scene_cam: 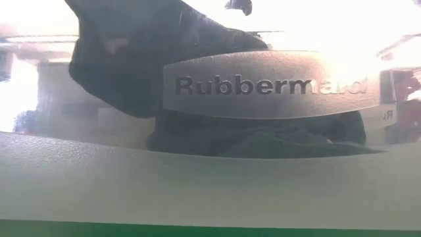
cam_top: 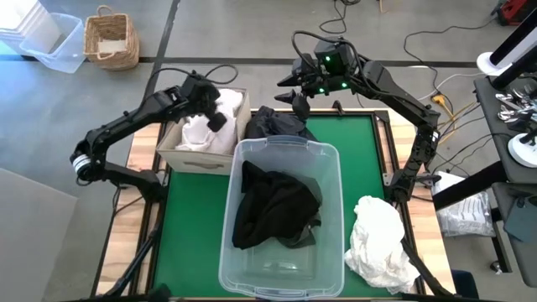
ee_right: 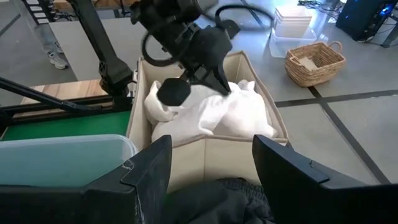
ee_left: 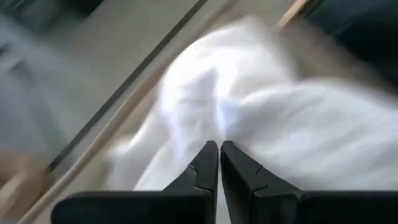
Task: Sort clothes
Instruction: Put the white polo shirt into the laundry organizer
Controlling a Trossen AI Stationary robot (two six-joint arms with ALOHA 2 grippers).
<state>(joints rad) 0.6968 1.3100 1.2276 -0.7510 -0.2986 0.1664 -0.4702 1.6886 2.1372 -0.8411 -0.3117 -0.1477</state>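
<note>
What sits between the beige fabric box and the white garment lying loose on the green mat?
In the high view, the clear plastic tub holding a black garment lies between the beige fabric box and the loose white garment.

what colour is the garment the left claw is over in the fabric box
White. The garment under the left claw shows best in the right wrist view.

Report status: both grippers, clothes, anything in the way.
Left gripper shut, down in beige box on white garment. Right gripper open above dark garment. White pile waits; nothing blocking.
</note>
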